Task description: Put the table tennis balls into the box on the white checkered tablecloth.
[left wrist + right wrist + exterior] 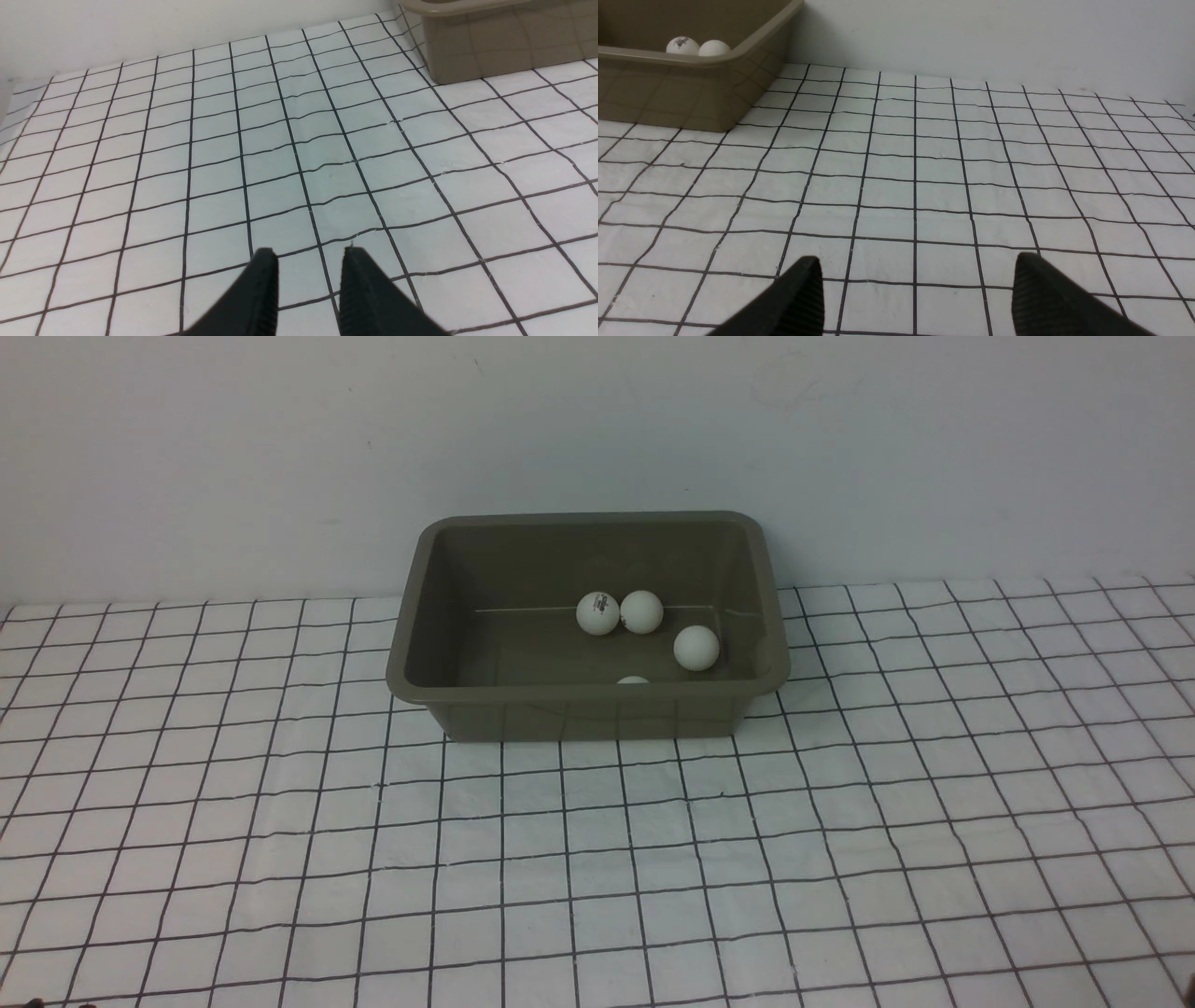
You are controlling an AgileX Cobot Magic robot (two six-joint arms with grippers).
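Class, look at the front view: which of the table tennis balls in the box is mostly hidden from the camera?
The ball nearest the camera: only its top shows above the box's front rim, while the other three are fully visible.

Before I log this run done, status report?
Left end effector partly open, empty; right end effector open, empty. Four table tennis balls in box. Nothing in the way.

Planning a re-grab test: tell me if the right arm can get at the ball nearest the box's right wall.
Probably yes. The box is open-topped, that ball sits apart from the other balls, and only bare tablecloth lies ahead of the open right gripper. The nearby wall may crowd one finger.
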